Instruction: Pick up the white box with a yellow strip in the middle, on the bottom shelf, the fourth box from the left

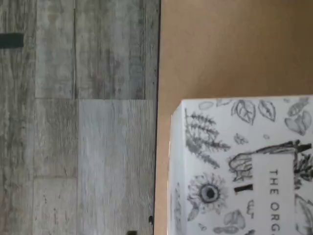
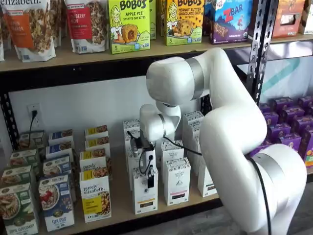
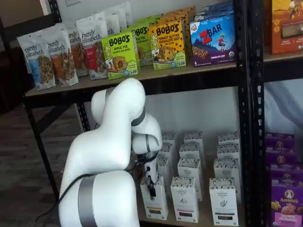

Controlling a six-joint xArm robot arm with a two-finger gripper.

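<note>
1. The white box with a yellow strip (image 2: pixel 145 199) stands upright at the front of the bottom shelf (image 2: pixel 122 203). It is the front carton of its column in both shelf views (image 3: pixel 155 204).
2. At its 3 o'clock, just beside it, stands a same-shaped white carton (image 2: pixel 177 182) with a dark strip low on its front. At its 9 o'clock, a little apart, is a purely elizabeth carton (image 2: pixel 95 196) with a yellow block.
3. The gripper (image 2: pixel 150 180) hangs over the upper front of the white box, at the box's 12 o'clock, its white body upright and the black fingers pointing down. In a shelf view (image 3: pixel 152 187) the fingers overlap the carton's top band.
4. The fingers show only as one dark shape against the carton. I cannot tell whether there is a gap between them or whether they touch the box.
5. A black cable (image 2: pixel 142 164) loops beside the gripper's body, at its 10 o'clock.
6. In the wrist view a white carton top (image 1: pixel 244 166) printed with leaves, a flower and the letters "THE ORG" sits on the tan board (image 1: pixel 230 49). The black rail (image 1: pixel 157 122) runs along the board's edge, with grey plank floor (image 1: pixel 73 122) beyond it.
7. The strip on the box's lower label is yellow.
</note>
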